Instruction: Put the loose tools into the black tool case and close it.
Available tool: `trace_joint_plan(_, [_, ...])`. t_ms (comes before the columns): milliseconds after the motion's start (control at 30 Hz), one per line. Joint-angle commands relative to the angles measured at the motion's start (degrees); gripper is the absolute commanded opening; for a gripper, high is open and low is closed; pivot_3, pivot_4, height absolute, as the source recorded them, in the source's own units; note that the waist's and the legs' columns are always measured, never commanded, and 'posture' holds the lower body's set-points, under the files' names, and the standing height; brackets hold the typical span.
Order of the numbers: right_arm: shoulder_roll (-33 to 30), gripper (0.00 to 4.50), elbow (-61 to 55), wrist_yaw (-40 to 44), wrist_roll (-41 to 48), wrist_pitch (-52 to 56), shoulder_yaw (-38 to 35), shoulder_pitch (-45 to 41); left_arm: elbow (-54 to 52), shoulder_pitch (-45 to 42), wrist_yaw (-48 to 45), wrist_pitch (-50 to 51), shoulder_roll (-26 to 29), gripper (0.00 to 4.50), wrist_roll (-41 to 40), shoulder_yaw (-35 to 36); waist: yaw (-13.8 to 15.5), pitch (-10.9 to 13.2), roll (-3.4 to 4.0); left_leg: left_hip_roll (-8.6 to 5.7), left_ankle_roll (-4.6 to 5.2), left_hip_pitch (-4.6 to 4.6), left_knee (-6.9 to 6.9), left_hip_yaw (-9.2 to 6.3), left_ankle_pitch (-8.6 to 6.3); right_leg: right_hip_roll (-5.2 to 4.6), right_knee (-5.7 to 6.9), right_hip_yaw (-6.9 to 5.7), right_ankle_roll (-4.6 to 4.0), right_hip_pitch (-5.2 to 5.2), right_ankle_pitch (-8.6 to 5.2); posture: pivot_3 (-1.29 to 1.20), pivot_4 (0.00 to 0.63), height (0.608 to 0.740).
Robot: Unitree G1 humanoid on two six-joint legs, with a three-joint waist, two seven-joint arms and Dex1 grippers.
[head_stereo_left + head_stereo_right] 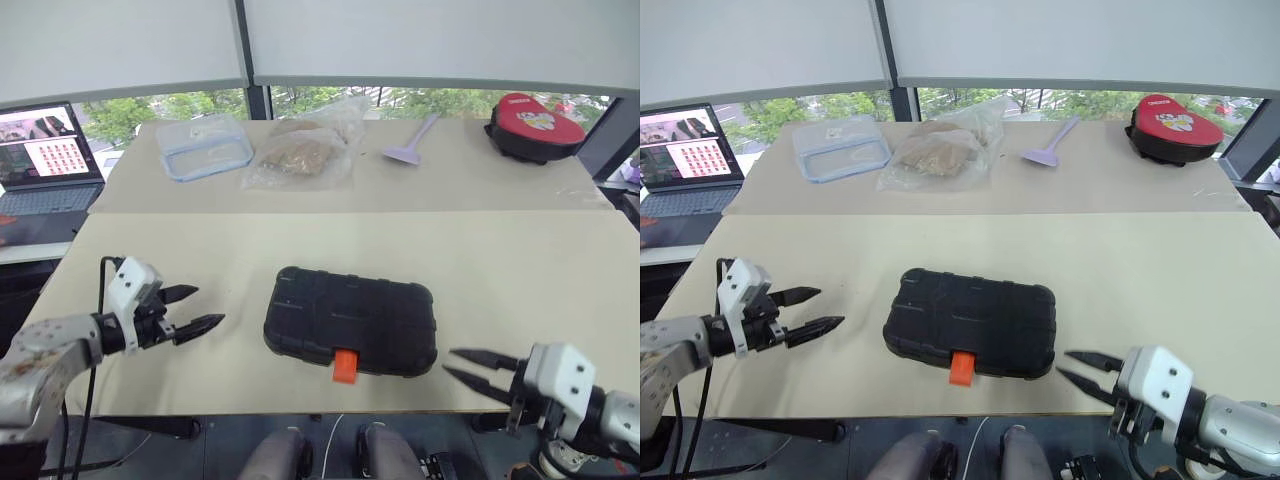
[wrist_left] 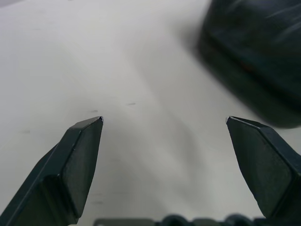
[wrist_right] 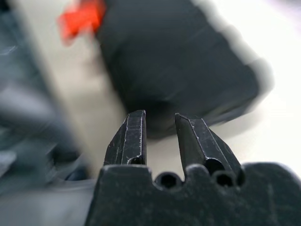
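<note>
Rectangular black plastic tool case (image 1: 351,320): lid down, near table's front edge, orange latch (image 1: 345,365) outward | left gripper (image 1: 195,310): spread, empty, beside it | right gripper (image 1: 468,367): nearly clenched, empty; task looks unfinished.

Matt, ribbed black plastic tool case (image 1: 350,320) with glossy orange latch (image 1: 345,366) on a smooth table (image 1: 300,240).

Even daylight from windows behind table; soft shadows; wrist views blurred, black tool case (image 3: 178,66) smeared.
</note>
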Motion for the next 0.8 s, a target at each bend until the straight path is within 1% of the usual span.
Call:
trace_joint_plan(33, [-1.1, 0.01, -1.6, 2.9, -1.2, -1.1, 1.2, 0.8, 10.7, -12.2, -3.5, -9.0, -2.3, 4.24, 6.8, -7.2, 0.1, 0.0, -0.11, 0.0, -0.03, -0.02, 0.02, 0.0, 0.01, 0.02, -0.03, -0.05, 0.03, -0.01, 0.05, 0.0, 0.15, 0.722])
trace_joint_plan(100, [-1.4, 0.0, -2.2, 2.5, -1.9, 0.0, 2.4, -0.7, 15.7, -17.9, -5.3, -12.5, -4.9, 3.72, 8.8, -10.1, 0.2, 0.0, -0.16, -0.1, -0.01, 0.01, 0.07, -0.04, -0.01, -0.07, -0.08, -0.09, 0.1, 0.11, 0.03, 0.0, 0.15, 0.722])
trace_joint_plan(200, [-2.1, 0.0, -2.6, 1.5, -3.5, 2.6, 5.4, -3.7, 23.2, -25.8, -8.5, -16.7, -9.5, 2.56, 11.6, -14.5, -0.2, 0.0, -0.24, -0.13, 0.04, -0.11, 0.1, 0.0, -0.03, -0.08, -0.14, -0.1, 0.19, 0.19, 0.1, 0.0, 0.15, 0.722])
trace_joint_plan(267, [-2.5, 0.0, -2.3, 1.2, -4.8, 3.4, 7.4, -5.8, 27.0, -29.0, -10.6, -19.7, -11.7, 1.75, 13.3, -16.6, -0.6, 0.0, -0.3, -0.14, 0.08, -0.18, 0.11, 0.02, -0.02, -0.1, -0.14, -0.1, 0.2, 0.11, 0.1, 0.0, 0.15, 0.722])
trace_joint_plan(300, [-2.6, 0.0, -2.1, 1.1, -5.3, 3.7, 8.5, -7.1, 28.7, -30.3, -11.5, -21.2, -12.8, 1.56, 14.2, -17.7, -0.8, 0.0, -0.33, -0.14, 0.12, -0.21, 0.1, 0.03, 0.0, -0.09, -0.15, -0.09, 0.2, 0.06, 0.1, 0.0, 0.15, 0.722])
trace_joint_plan(333, [-2.6, 0.0, -1.8, 0.9, -5.9, 4.2, 9.9, -8.6, 30.9, -32.0, -11.9, -23.0, -14.4, 1.05, 15.3, -18.8, -1.0, 0.0, -0.33, -0.12, 0.32, -0.31, 0.1, 0.05, 0.11, -0.09, -0.08, -0.06, 0.19, -0.08, 0.1, 0.0, 0.15, 0.722])
trace_joint_plan(367, [-2.5, 0.0, -1.7, 0.7, -6.3, 4.6, 10.9, -9.7, 32.7, -33.2, -12.2, -24.4, -15.5, 0.88, 16.1, -19.6, -1.0, 0.1, -0.34, -0.1, 0.44, -0.38, 0.1, 0.06, 0.18, -0.09, -0.05, -0.04, 0.18, -0.17, 0.1, 0.0, 0.15, 0.722])
trace_joint_plan(400, [-2.4, 0.0, -1.3, 0.4, -6.8, 5.2, 12.1, -11.2, 34.7, -34.6, -12.4, -25.8, -16.9, 0.58, 17.2, -20.5, -1.0, 0.1, -0.33, -0.1, 0.44, -0.45, 0.11, 0.04, 0.19, -0.09, -0.03, -0.03, 0.18, -0.23, 0.09, 0.0, 0.15, 0.722])
trace_joint_plan(433, [-2.2, 0.0, -0.7, 0.0, -7.8, 5.6, 13.6, -13.1, 36.9, -36.1, -12.6, -27.5, -18.4, 0.15, 18.6, -21.7, -1.0, 0.1, -0.33, -0.09, 0.43, -0.6, 0.17, 0.04, 0.2, -0.09, -0.01, -0.03, 0.17, -0.34, 0.1, 0.0, 0.15, 0.722])
trace_joint_plan(467, [-2.1, 0.0, -0.2, -0.3, -8.4, 5.9, 14.6, -14.3, 38.3, -37.1, -12.7, -28.6, -19.4, 0.02, 19.6, -22.5, -1.0, 0.1, -0.35, -0.09, 0.44, -0.75, 0.24, 0.04, 0.2, -0.1, 0.04, 0.0, 0.17, -0.46, 0.1, 0.0, 0.15, 0.722])
trace_joint_plan(500, [-2.1, 0.0, 0.1, -0.5, -8.9, 6.1, 15.3, -15.2, 39.7, -37.8, -12.9, -29.7, -20.1, 0.02, 20.3, -22.9, -0.9, 0.1, -0.36, -0.08, 0.44, -0.82, 0.38, -0.02, 0.2, -0.08, 0.05, -0.01, 0.16, -0.45, 0.1, 0.0, 0.15, 0.722])
trace_joint_plan(600, [-0.1, 0.0, 5.4, -3.9, -12.6, 7.8, 18.9, -22.0, 42.6, -39.8, -16.9, -34.8, -21.8, 0.02, 23.4, -26.2, -0.7, 0.1, -0.37, -0.1, 0.46, -1.08, 0.66, -0.05, 0.19, -0.09, 0.06, -0.06, 0.17, -0.53, 0.11, 0.0, 0.15, 0.722])
trace_joint_plan(667, [2.0, 0.0, 8.0, -6.0, -12.4, 9.4, 18.8, -25.7, 41.5, -39.5, -20.8, -35.7, -20.9, 0.02, 23.3, -27.0, -1.0, 0.1, -0.56, -0.1, 0.47, -1.05, 0.66, -0.04, 0.19, -0.08, 0.05, -0.04, 0.16, -0.51, 0.11, 0.0, 0.15, 0.722])
trace_joint_plan(800, [5.5, 0.0, 14.1, -11.5, -13.8, 11.1, 16.6, -32.7, 37.1, -37.3, -28.8, -34.3, -17.6, 0.02, 21.2, -26.3, -1.6, 0.1, -0.55, -0.08, 0.47, -1.18, 0.66, -0.03, 0.19, -0.09, 0.12, -0.01, 0.12, -0.67, 0.14, 0.0, 0.15, 0.722])
